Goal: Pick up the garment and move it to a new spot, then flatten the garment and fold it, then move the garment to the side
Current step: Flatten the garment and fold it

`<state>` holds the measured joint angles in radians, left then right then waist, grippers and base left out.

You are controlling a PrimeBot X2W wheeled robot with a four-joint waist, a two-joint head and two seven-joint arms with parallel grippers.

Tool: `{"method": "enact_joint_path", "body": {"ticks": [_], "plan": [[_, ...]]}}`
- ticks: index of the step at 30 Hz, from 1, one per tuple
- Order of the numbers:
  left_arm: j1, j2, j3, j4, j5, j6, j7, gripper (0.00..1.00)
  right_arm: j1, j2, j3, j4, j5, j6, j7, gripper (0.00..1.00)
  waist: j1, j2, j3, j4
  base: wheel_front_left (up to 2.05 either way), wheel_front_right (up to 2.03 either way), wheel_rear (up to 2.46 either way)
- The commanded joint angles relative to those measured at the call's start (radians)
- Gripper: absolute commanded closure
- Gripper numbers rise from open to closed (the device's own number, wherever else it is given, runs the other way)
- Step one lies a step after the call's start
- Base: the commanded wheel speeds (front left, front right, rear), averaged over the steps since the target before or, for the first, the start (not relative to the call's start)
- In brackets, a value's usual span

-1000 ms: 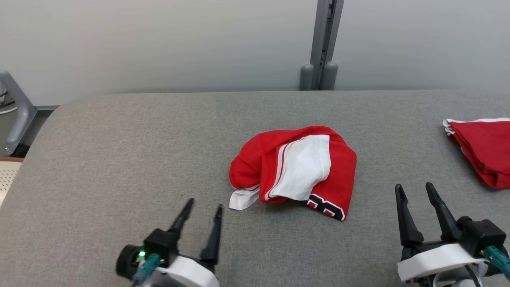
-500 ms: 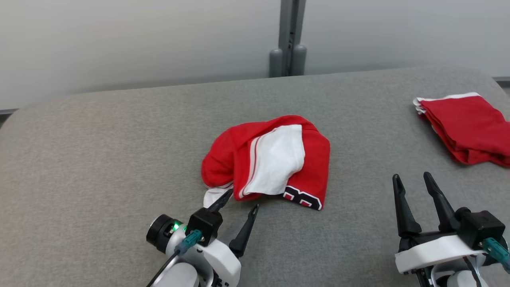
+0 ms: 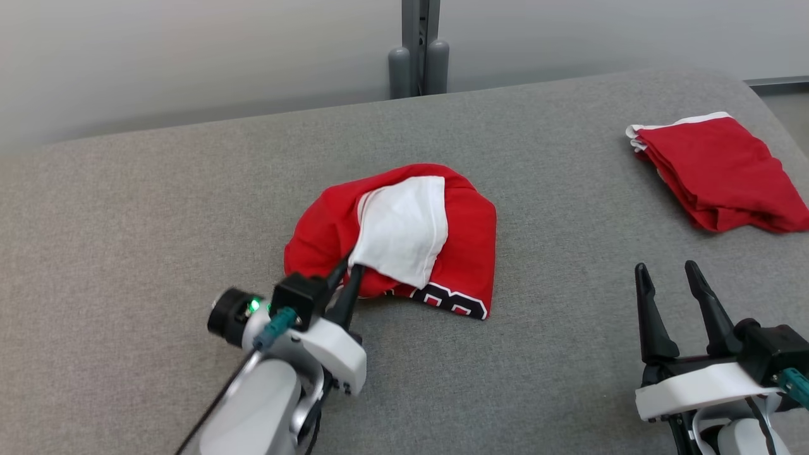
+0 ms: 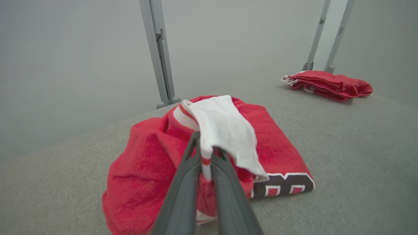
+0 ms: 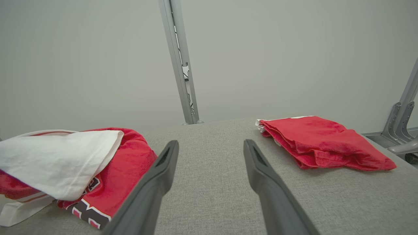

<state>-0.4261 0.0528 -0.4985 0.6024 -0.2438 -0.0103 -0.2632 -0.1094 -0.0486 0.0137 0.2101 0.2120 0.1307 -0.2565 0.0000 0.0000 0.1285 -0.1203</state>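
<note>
Near the middle of the grey fabric-covered tabletop (image 3: 158, 208) lies the crumpled red-and-white jersey garment (image 3: 464, 246). The left claw (image 3: 349, 270) is pinching its white, red-striped edge on the near left side. The right claw (image 3: 669, 270) hangs spread and empty, well apart from the cloth. The step in hand looks like the pick-up. Next comes a lift and carry to a new spot, kept clear of the folded red garment (image 3: 714, 170) at the far right.

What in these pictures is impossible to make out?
- Lettering on the crumpled garment: head view, its start tucked under the cloth, unreadable.
- Left pincer: head view, tips hidden behind the white flap.
- Folded red pile: head view, right end cut by the picture's edge; how many pieces, unclear.
</note>
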Motion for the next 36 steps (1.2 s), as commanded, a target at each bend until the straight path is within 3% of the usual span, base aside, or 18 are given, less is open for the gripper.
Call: {"method": "enact_joint_path", "body": {"ticks": [1, 8, 17, 24, 26, 27, 36], "plan": [[-0.027, 0.010, 0.016, -0.022, -0.001, 0.004, -0.002, 1.00, -0.013, -0.004, -0.002, -0.004, -0.001, 0.000, -0.007, 0.00, 0.0000, 0.0000, 0.006, 0.004, 0.00, 0.00, 0.00], [-0.194, 0.066, 0.059, -0.057, 0.036, -0.009, 0.001, 1.00, -0.043, -0.005, 0.025, -0.002, 0.011, 0.000, -0.010, 0.00, 0.0000, 0.0000, 0.051, -0.004, 0.00, 0.00, 0.00], [-0.532, 0.191, 0.119, 0.165, 0.041, -0.047, 0.089, 1.00, -0.102, -0.004, 0.081, 0.014, 0.043, 0.000, -0.011, 0.00, 0.0000, 0.0000, 0.158, -0.100, 0.00, 0.00, 0.00], [-0.670, 0.272, 0.128, 0.346, 0.035, -0.076, 0.161, 1.00, -0.143, -0.004, 0.116, 0.013, 0.089, 0.000, -0.011, 0.00, 0.0000, 0.0000, 0.238, -0.173, 0.00, 0.00, 0.00], [-0.686, 0.285, 0.127, 0.386, 0.031, -0.083, 0.173, 0.08, -0.151, -0.004, 0.124, 0.014, 0.100, 0.000, -0.011, 0.00, 0.0000, 0.0000, 0.248, -0.184, 0.00, 0.00, 0.00], [-0.692, 0.289, 0.127, 0.404, 0.025, -0.088, 0.175, 0.00, -0.152, -0.004, 0.125, 0.014, 0.104, 0.000, -0.011, 0.00, 0.0000, 0.0000, 0.251, -0.187, 0.00, 0.00, 0.00], [-0.723, 0.293, 0.117, 0.493, -0.013, -0.110, 0.170, 0.00, -0.157, -0.005, 0.107, 0.020, 0.097, 0.000, -0.011, 0.00, 0.0000, 0.0000, 0.225, -0.142, 0.00, 0.00, 0.00]]}}
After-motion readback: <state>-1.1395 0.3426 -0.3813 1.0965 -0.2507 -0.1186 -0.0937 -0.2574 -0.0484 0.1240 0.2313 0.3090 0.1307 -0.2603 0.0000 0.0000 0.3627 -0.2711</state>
